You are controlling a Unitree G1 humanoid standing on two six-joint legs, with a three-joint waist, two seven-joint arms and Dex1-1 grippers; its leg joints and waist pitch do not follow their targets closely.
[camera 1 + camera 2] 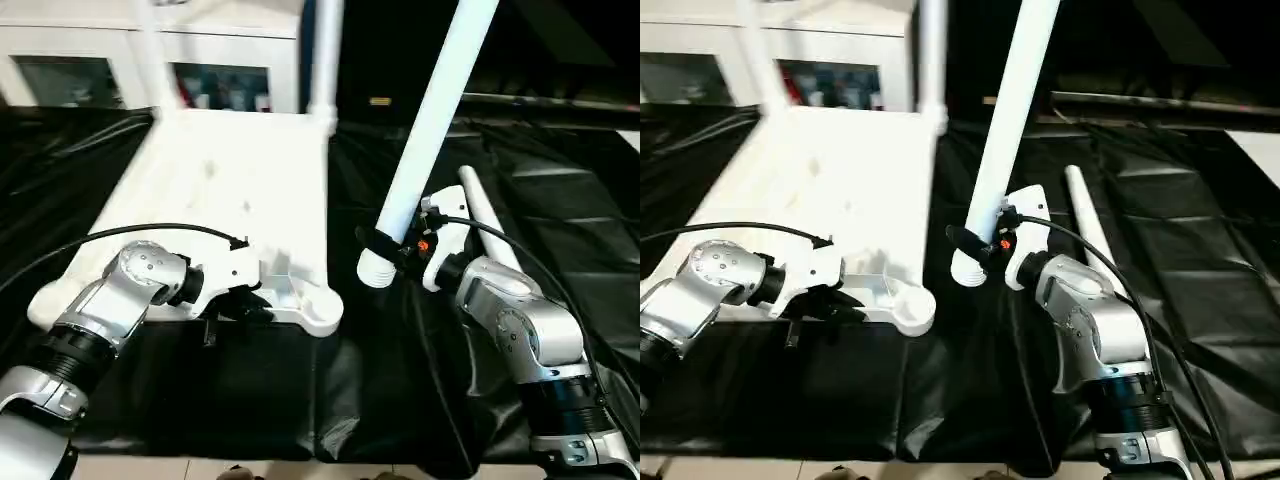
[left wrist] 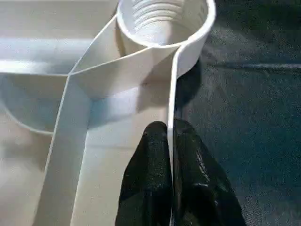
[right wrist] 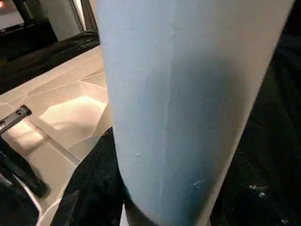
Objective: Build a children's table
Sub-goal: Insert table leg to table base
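Held leg [image 1: 432, 120] tilted, threaded end down

white tabletop [image 1: 230, 180] upside-down, leg [image 1: 430, 130] tilted — held

Bright light is falling from above, washing out the white tabletop [image 1: 230, 170] until its surface detail is nearly vanishing. The black cloth [image 1: 560, 200] on the desk is catching soft sheen along its folds. The raised leg [image 3: 188, 103] is looming blurred and bluish in the right wrist view, while dim shadow is pooling beneath the tabletop's near edge.
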